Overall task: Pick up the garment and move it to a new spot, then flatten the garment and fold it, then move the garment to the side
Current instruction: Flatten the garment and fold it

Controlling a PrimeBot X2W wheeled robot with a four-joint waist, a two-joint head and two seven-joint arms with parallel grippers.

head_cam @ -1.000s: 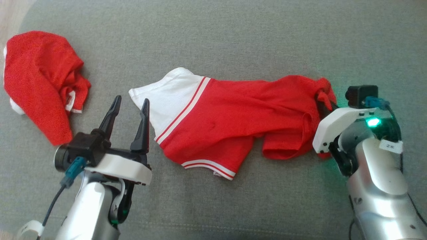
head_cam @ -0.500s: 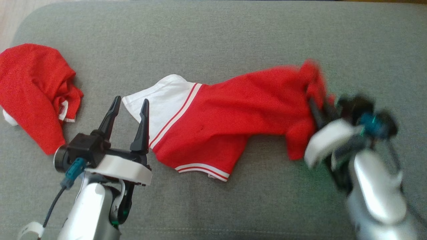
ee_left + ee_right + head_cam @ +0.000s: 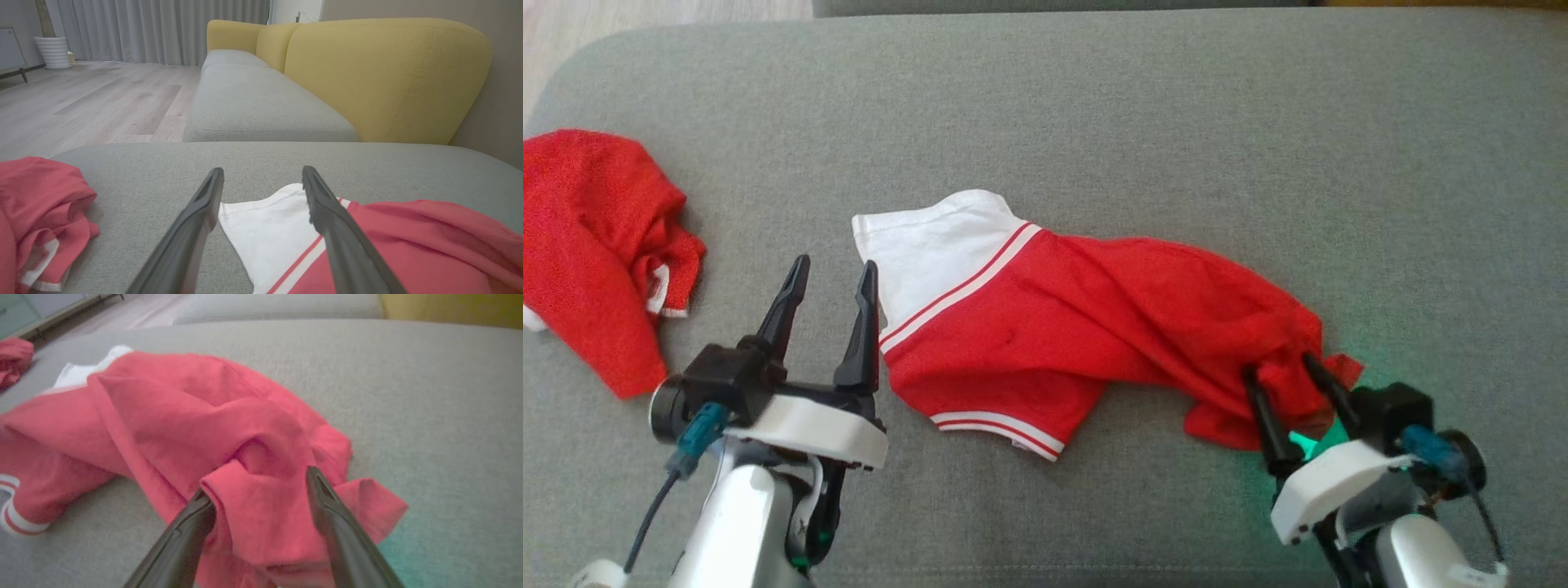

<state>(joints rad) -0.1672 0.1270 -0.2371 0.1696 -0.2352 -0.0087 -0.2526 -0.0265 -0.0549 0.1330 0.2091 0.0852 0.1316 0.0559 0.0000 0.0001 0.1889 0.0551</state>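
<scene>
Garment [image 3: 1094, 327] lies stretched L–R across mid-cushion [image 3: 1094, 122]. Its white sleeve [image 3: 923, 241] points twd the cushion's left end, and a bunched red end sits twd the cushion's right-front.

Right hand [image 3: 1277, 365]: fingers spread wide, straddling that bunched end. Cloth sits between them but isn't pinched, so nothing is gripped. Left hand [image 3: 835, 263]: fingers also apart, empty, just beside the sleeve's edge on the side nearer the cushion's left end.

Handling, my read: thin knit, v. light, fully limp, not fragile. It'll sag and twist if lifted by one pt, and prob. drags on the nubby cushion rather than slides.

Best holds are prob. the firmer edges, i.e. striped hem [image 3: 996, 429], sleeve cuff, shoulder seam. Take 2 pts well apart, one per hand, so it hangs flat. Avoid pinching the multi-layer wad at the right end, which would keep it twisted.

Second red heap [image 3: 596, 245] at the cushion's far-left end: leave it.
</scene>
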